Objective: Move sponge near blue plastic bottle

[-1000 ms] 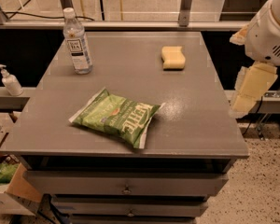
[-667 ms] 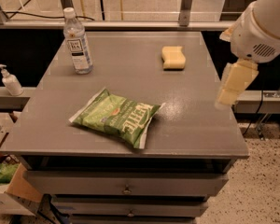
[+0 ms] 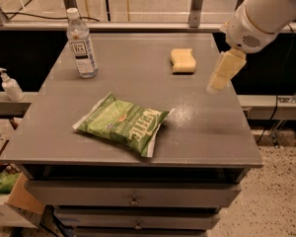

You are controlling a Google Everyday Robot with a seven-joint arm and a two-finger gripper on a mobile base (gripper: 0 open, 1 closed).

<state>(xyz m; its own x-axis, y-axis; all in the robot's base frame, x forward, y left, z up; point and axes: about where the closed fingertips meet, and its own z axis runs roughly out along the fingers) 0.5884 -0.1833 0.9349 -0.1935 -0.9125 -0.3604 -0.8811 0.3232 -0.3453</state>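
My pincer (image 3: 217, 83) hangs over the right side of the table (image 3: 207, 132), on the end of my white arm (image 3: 266, 14), which comes in from the upper right corner. It is tilted, with its pale yellow tip pointing down and to the left. Whether it is spread or pressed together, I cannot tell from this side.

The sponge (image 3: 183, 60) lies flat on the far right part of the table. It is just left of my pincer and a little farther back, with a gap between the two, so I am not touching it. It is a small pale yellow block with pinched-in sides.

The bottle (image 3: 82, 46) stands upright near the far left corner, with a white cap and a white label with dark print. It is well apart from the sponge, with a bare stretch of grey tabletop between them.

A green chip bag (image 3: 122, 124) lies flat nearer the front, left of centre. It touches neither the bottle nor the sponge.

Under the tabletop, drawers (image 3: 133, 194) with small knobs show. Left of the table, a white pump bottle (image 3: 10, 84) stands on a low ledge. A cardboard box (image 3: 19, 199) sits on the floor at the lower left.
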